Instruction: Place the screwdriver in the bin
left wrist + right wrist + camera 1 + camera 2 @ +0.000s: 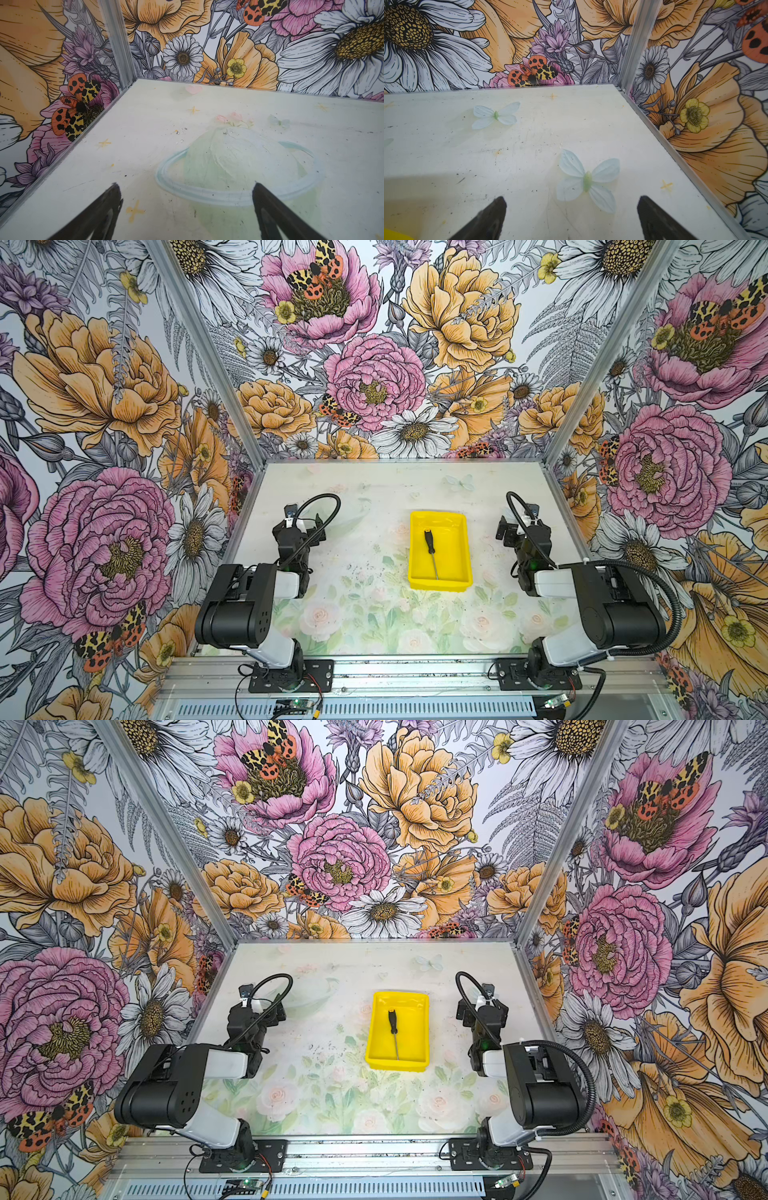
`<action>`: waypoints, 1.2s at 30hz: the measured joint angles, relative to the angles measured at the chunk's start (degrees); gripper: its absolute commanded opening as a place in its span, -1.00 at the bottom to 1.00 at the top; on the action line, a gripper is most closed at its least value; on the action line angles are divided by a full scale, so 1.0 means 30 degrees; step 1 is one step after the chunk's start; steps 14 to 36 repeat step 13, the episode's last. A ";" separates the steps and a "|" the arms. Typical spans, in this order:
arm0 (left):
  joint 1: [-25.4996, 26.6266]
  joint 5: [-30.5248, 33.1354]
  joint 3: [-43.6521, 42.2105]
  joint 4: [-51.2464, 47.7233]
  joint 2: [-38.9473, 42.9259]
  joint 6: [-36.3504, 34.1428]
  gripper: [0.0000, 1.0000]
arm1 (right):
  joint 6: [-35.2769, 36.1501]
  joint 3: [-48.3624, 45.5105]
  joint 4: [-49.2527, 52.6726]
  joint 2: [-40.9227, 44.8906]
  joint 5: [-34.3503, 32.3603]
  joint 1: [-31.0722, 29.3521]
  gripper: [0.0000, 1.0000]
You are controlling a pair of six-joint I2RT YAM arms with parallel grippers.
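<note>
Flowered walls (374, 364) box in a pale table (374, 614); the screwdriver (431, 549) lies flat inside the bin (454, 560), handle (429, 540) toward its far end. My left pincer (185, 185) and right pincer (571, 199) stand spread and empty, either side of the bin; the tool looks light, stiff, slim; I'd pinch the black handle, not the slick shaft (435, 568).

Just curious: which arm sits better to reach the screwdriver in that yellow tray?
Probably the right: the bin, holding the screwdriver, lies nearer the right gripper than the left gripper; both stand open.
</note>
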State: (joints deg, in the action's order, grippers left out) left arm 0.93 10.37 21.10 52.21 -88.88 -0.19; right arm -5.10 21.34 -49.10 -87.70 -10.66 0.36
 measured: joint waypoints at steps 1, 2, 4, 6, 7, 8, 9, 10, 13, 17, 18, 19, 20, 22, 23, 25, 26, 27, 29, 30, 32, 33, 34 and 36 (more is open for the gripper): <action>0.0000 0.0000 0.0000 0.0000 0.0000 0.0000 0.97 | 0.0000 0.0000 0.0000 0.0000 0.0000 0.0000 0.99; 0.0000 0.0000 0.0000 0.0015 0.0000 0.0000 0.97 | 0.0000 0.0000 0.0000 0.0000 0.0000 0.0000 0.99; 0.0000 0.0000 0.0000 0.0080 0.0000 0.0000 0.97 | 0.0007 0.0000 0.0000 0.0000 0.0000 0.0000 0.99; 0.0000 0.0007 0.0000 0.0117 0.0000 0.0000 0.97 | 0.0007 0.0000 0.0000 0.0000 0.0000 0.0000 0.99; 0.0000 0.0000 0.0000 0.0117 0.0000 0.0000 0.97 | 0.0000 0.0000 0.0000 0.0000 0.0000 0.0000 0.99; 0.0000 0.0007 0.0000 0.0117 0.0000 0.0000 0.97 | 0.0000 0.0000 0.0000 0.0000 0.0000 0.0000 0.99; 0.0000 0.0007 0.0000 0.0124 0.0000 0.0000 0.97 | 0.0000 0.0000 0.0000 0.0000 0.0000 0.0000 0.99; 0.0000 0.0000 0.0000 0.0117 0.0000 0.0000 0.97 | 0.0000 0.0000 0.0000 0.0000 0.0000 0.0000 0.99; 0.0000 0.0000 0.0000 0.0117 0.0000 0.0000 0.97 | 0.0000 0.0000 0.0000 0.0000 0.0000 0.0000 0.99; 0.0000 0.0000 0.0000 0.0117 0.0000 0.0000 0.97 | 0.0000 0.0000 0.0000 0.0000 0.0000 0.0000 0.99; 0.0000 0.0000 0.0000 0.0117 0.0000 0.0000 0.97 | 0.0000 0.0000 0.0000 0.0000 0.0000 0.0000 0.99; 0.0000 0.0000 0.0000 0.0117 0.0000 0.0000 0.97 | 0.0000 0.0000 0.0000 0.0000 0.0000 0.0000 0.99; 0.0000 0.0000 0.0000 0.0117 0.0000 0.0000 0.97 | 0.0000 0.0000 0.0000 0.0000 0.0000 0.0000 0.99; 0.0000 0.0000 0.0000 0.0117 0.0000 0.0000 0.97 | 0.0000 0.0000 0.0000 0.0000 0.0000 0.0000 0.99; 0.0000 0.0000 0.0000 0.0117 0.0000 0.0000 0.97 | 0.0000 0.0000 0.0000 0.0000 0.0000 0.0000 0.99; 0.0000 0.0000 0.0000 0.0117 0.0000 0.0000 0.97 | 0.0000 0.0000 0.0000 0.0000 0.0000 0.0000 0.99; 0.0000 0.0000 0.0000 0.0117 0.0000 0.0000 0.97 | 0.0000 0.0000 0.0000 0.0000 0.0000 0.0000 0.99; 0.0000 0.0000 0.0000 0.0117 0.0000 0.0000 0.97 | 0.0000 0.0000 0.0000 0.0000 0.0000 0.0000 0.99; 0.0000 0.0000 0.0000 0.0117 0.0000 0.0000 0.97 | 0.0000 0.0000 0.0000 0.0000 0.0000 0.0000 0.99; 0.0000 0.0000 0.0000 0.0117 0.0000 0.0000 0.97 | 0.0000 0.0000 0.0000 0.0000 0.0000 0.0000 0.99; 0.0000 0.0000 0.0000 0.0117 0.0000 0.0000 0.97 | 0.0000 0.0000 0.0000 0.0000 0.0000 0.0000 0.99; 0.0000 0.0000 0.0000 0.0117 0.0000 0.0000 0.97 | 0.0000 0.0000 0.0000 0.0000 0.0000 0.0000 0.99; 0.0000 0.0000 0.0000 0.0117 0.0000 0.0000 0.97 | 0.0000 0.0000 0.0000 0.0000 0.0000 0.0000 0.99; 0.0000 0.0000 0.0000 0.0117 0.0000 0.0000 0.97 | 0.0000 0.0000 0.0000 0.0000 0.0000 0.0000 0.99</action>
